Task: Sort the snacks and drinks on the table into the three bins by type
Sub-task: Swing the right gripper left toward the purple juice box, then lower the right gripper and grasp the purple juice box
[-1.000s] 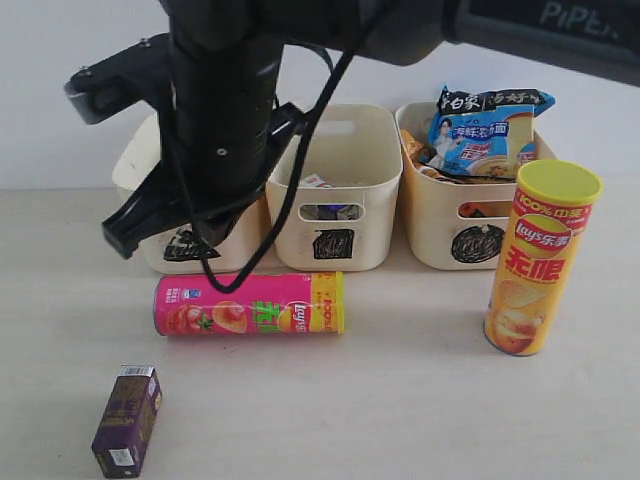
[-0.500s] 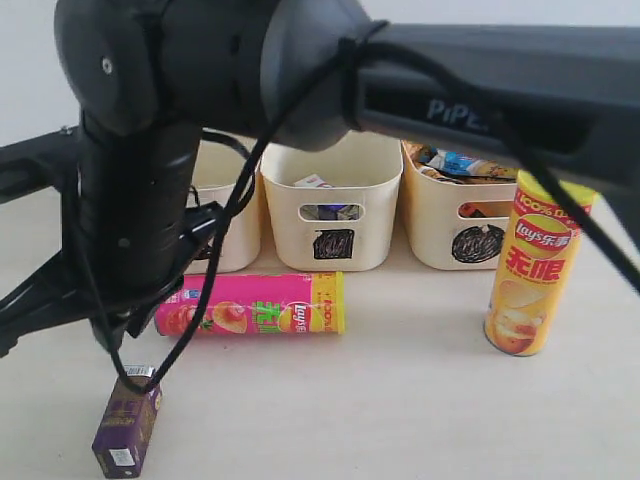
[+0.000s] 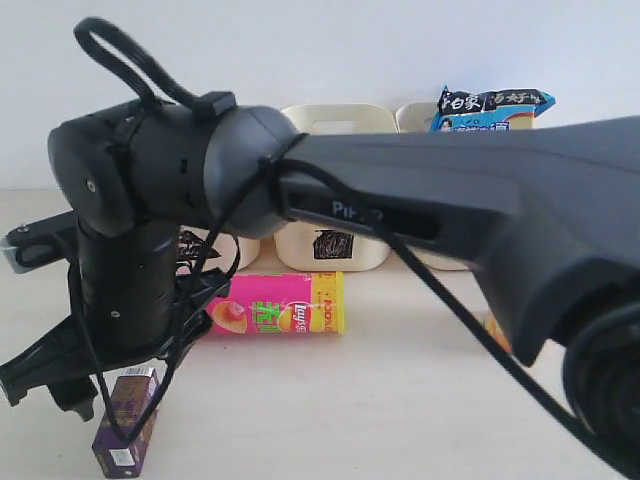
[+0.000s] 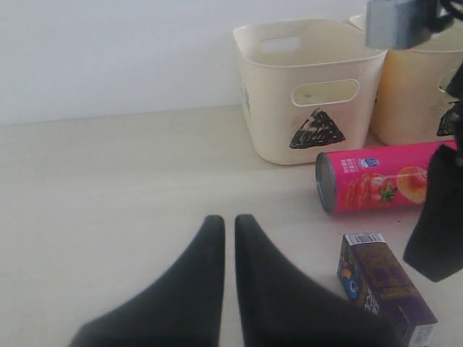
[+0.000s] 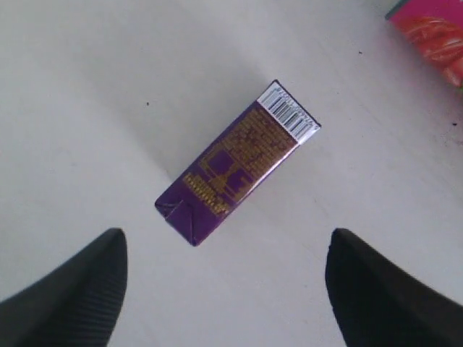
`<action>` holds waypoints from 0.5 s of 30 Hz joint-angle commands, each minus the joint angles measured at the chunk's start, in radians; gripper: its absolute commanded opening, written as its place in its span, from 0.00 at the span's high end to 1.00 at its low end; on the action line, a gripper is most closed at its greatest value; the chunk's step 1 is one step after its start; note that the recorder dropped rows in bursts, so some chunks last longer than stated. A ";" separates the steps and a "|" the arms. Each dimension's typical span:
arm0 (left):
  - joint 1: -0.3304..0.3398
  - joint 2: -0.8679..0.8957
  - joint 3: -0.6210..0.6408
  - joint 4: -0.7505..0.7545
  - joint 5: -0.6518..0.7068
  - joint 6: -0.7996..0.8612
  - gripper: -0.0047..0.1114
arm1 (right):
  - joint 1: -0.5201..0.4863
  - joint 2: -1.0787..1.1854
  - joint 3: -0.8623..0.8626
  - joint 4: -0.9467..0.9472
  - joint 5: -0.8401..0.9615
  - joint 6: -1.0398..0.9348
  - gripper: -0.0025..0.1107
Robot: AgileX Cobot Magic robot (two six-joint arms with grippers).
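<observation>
The dark purple drink carton lies flat on the table, also seen at the front left in the exterior view. My right gripper hangs open above it, its fingers spread wide and not touching it; in the exterior view this gripper is over the carton. The pink chip tube lies on its side behind the carton. My left gripper is shut and empty, low over bare table. The triangle bin stands behind the pink tube. A blue-black noodle packet sticks out of the circle bin.
My right arm crosses most of the exterior view and hides the orange-yellow tube apart from a sliver. The square bin shows beneath the arm. The blue and white carton and the orange-black packet are hidden.
My right arm has swung down and to the left, from in front of the bins to just above the purple carton. The objects on the table have not moved.
</observation>
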 commanded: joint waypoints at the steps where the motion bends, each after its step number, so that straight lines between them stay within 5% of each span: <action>1: 0.003 -0.003 0.000 0.001 -0.004 -0.005 0.92 | 0.003 0.022 -0.005 -0.021 -0.081 0.041 0.37; 15: 0.003 -0.003 0.000 0.001 -0.004 -0.005 0.92 | 0.011 0.170 -0.108 -0.064 -0.113 0.118 0.37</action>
